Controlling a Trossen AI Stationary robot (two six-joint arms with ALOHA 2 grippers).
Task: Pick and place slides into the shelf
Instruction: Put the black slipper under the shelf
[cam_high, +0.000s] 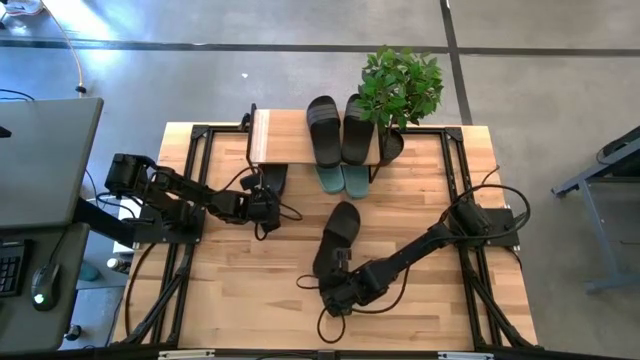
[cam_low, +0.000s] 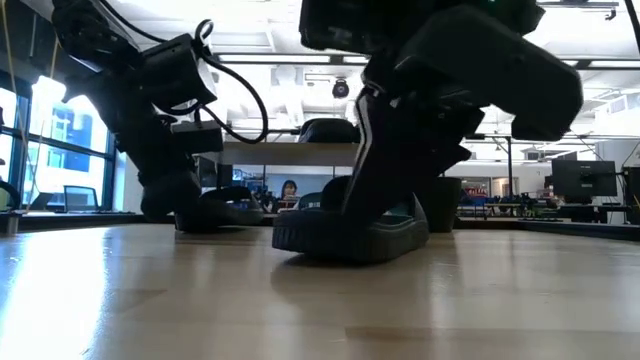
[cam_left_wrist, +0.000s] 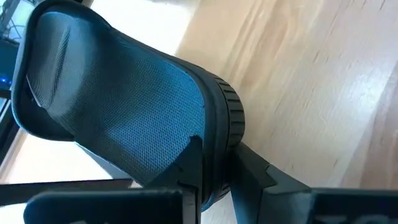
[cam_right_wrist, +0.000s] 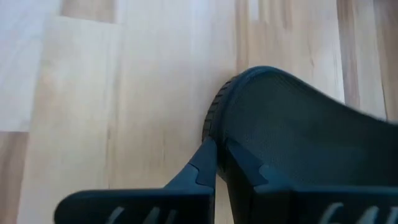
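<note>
Task stands partly done, by the look of it. The shelf sits at the far edge of the table, next to a potted plant. One black pair lies on the plank top, side by side toward its right end. The sage-green pair shows only its ends poking out from under the plank, so it sits on the table beneath the shelf, just below the black pair. The left part of the plank top is bare.

Two black slides remain to place, one per arm.

Left gripper is just in front of the shelf's left end, fingers clamped on the rim of a black slide; the left wrist view shows the sole edge pinched between the two fingers. In the low view this slide is low at the table; whether it is touching cannot be told.

Right gripper is at mid-table, well apart from the shelf, fingers closed on the edge of the other black slide. The low view shows that slide's sole just above the table, so the lift looks already made.

Judgement: four of six stowed, and the last pair gripped.
</note>
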